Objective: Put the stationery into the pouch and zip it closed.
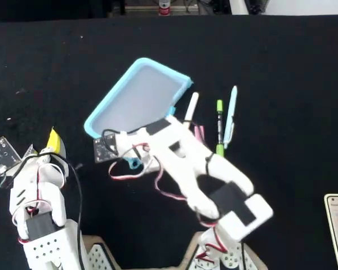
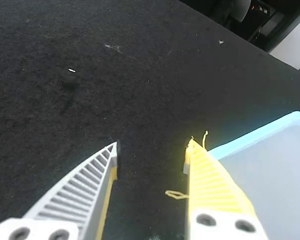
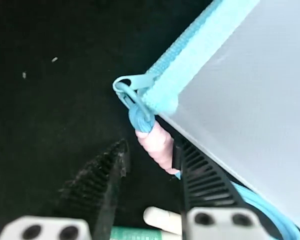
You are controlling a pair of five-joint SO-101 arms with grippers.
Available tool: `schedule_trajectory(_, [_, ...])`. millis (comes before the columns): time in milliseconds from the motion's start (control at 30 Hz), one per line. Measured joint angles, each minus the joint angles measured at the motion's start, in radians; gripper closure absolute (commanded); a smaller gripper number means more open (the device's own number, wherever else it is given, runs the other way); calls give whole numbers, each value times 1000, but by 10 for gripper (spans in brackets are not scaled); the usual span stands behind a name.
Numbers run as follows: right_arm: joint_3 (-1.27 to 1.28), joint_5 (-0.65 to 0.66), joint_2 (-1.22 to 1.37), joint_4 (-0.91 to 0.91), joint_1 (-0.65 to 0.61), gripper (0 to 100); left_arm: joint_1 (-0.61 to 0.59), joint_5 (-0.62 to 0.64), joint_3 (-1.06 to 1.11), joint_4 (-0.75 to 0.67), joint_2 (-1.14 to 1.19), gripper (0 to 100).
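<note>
Left arm (image 1: 39,191) sits at the near left, folded up tight over its base, with the wrist tipped forward. The left gripper (image 2: 154,150) points mostly forward with its jaws spread wide, a white finger (image 2: 87,192) on one side and a yellow finger (image 2: 215,187) on the other, tips well apart. Now the right arm (image 1: 186,163): it's stretched out long, slanting from its base up and across toward the left arm's side, wrist pitched down. The right gripper (image 3: 151,150) hangs low, black fingers (image 3: 95,185) parted, a clear gap between the tips.
</note>
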Motion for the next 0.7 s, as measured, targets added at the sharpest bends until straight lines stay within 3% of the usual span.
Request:
schedule_trajectory(200, [-92,0,46,106,0,876,0,0,0,0,0,780])
schedule_trajectory(300, [-92,0,40,117,0,991,0,0,0,0,0,780])
schedule_trajectory(700, [80,-192,-186,132,3,987,18,0,2,0,0,780])
